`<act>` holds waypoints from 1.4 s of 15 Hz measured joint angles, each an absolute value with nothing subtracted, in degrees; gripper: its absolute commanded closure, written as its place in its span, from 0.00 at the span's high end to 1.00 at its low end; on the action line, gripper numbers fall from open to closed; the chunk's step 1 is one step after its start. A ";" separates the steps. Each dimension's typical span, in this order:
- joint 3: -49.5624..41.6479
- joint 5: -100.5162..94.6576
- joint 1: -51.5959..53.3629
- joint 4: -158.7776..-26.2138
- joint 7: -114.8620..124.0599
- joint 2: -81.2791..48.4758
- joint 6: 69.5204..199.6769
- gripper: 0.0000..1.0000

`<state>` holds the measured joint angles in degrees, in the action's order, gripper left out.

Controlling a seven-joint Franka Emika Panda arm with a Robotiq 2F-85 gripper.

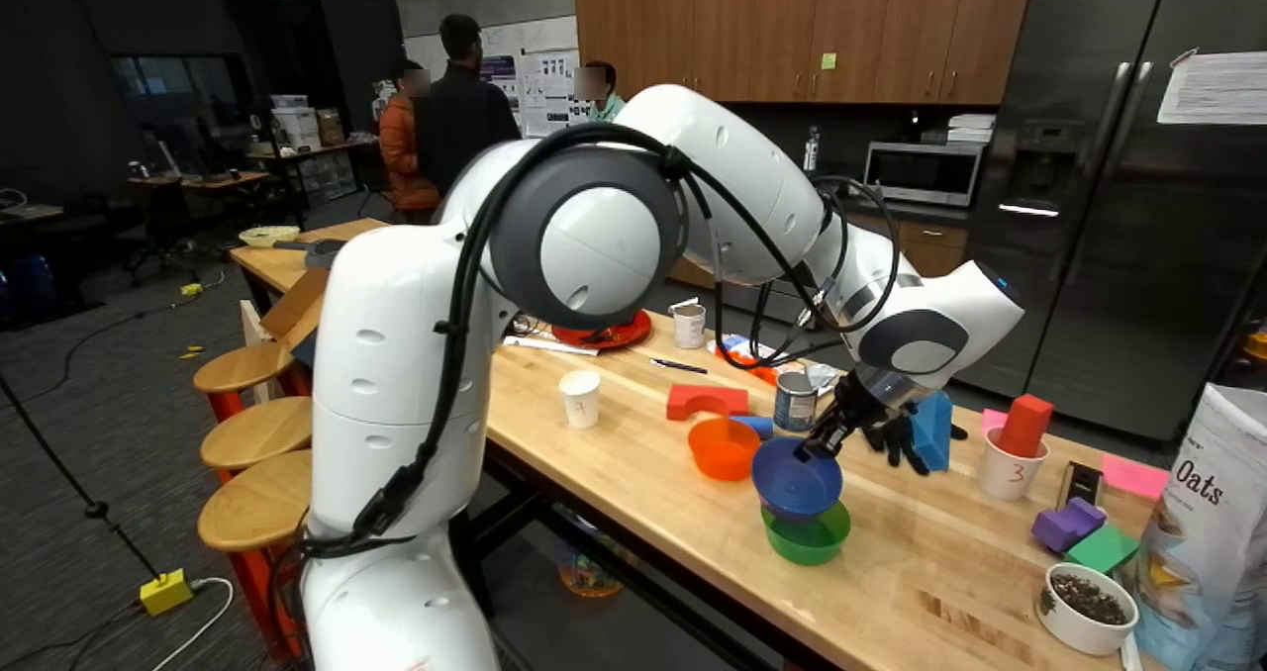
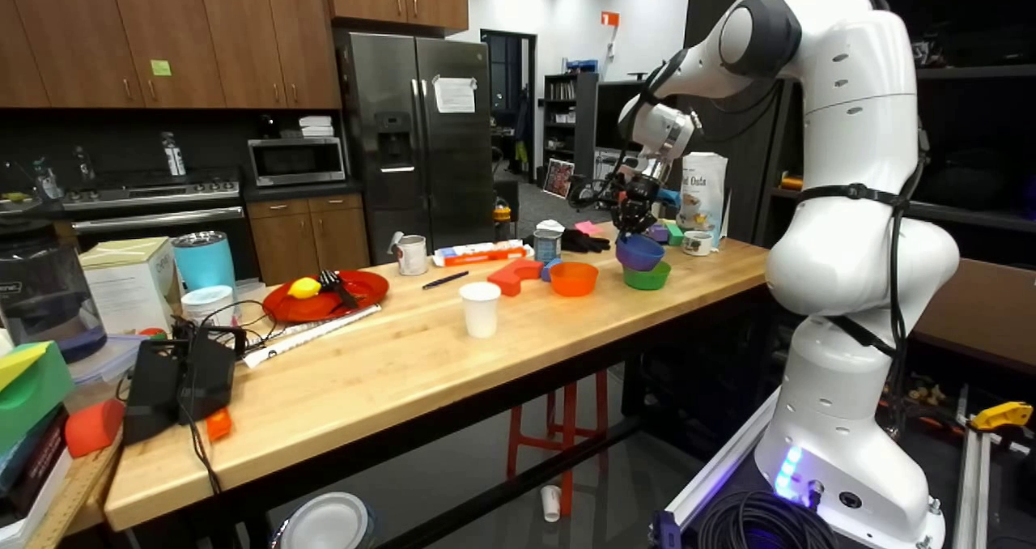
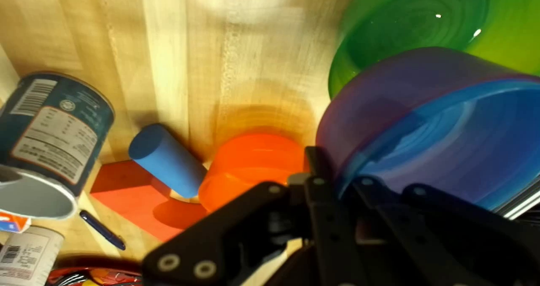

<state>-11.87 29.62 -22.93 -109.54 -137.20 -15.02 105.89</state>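
My gripper (image 1: pixel 816 447) is shut on the rim of a blue bowl (image 1: pixel 795 483). In the wrist view, the fingers (image 3: pixel 337 184) pinch the near wall of the tilted blue bowl (image 3: pixel 426 73). The blue bowl is above a green bowl (image 1: pixel 807 544) and overlaps it in every view; I cannot tell whether they touch. In an exterior view, the green bowl (image 2: pixel 646 278) stands on the wooden table under the blue bowl (image 2: pixel 639 252). An orange bowl (image 1: pixel 723 448) stands beside them and also shows in the wrist view (image 3: pixel 257 155).
Near the orange bowl are a red arch block (image 1: pixel 706 401), a blue cylinder (image 3: pixel 168 161) and a dark can (image 1: pixel 795 402). A white cup (image 1: pixel 580 401), a cup with a red block (image 1: pixel 1010 468), a white bowl (image 1: pixel 1087 610) and an oats bag (image 1: pixel 1203 523) stand farther off.
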 measured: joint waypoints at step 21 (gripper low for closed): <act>-13.12 27.56 -23.13 -108.45 -126.37 -14.09 104.90 0.02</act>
